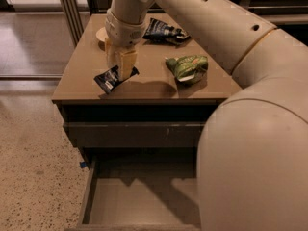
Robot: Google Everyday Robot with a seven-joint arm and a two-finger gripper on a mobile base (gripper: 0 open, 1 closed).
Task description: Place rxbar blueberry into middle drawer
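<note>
Camera view: the gripper (pixel 119 72) hangs from the pale arm (pixel 192 13) over the front left part of the brown cabinet top (pixel 77 83), pointing down at a slight tilt. Its two cream fingers (pixel 127 61) stand narrow and are closed on the rxbar blueberry (pixel 108 80), one in front of the wrapper and one behind it. The bar is a small dark navy wrapper with white lettering, held near its middle. It lies tilted, with its left end low and toward the cabinet's front edge and its right end showing just past the front finger. A soft shadow falls on the top to the right of it. Behind the gripper, near the back of the top, lies a dark blue snack bag (pixel 163 32). A green snack bag (pixel 187 67) lies to the right, well apart from the bar. A round tan object (pixel 101 34) is partly hidden behind the wrist. Below the top, a flat grey drawer front (pixel 134 134) is closed. Under that, the middle drawer (pixel 139 206) is pulled out toward the camera, its plain floor bare and in shadow, directly below and in front of the held bar. The robot's large pale body (pixel 255 167) covers the drawer's right side. Speckled floor (pixel 33 153) lies to the left.
</note>
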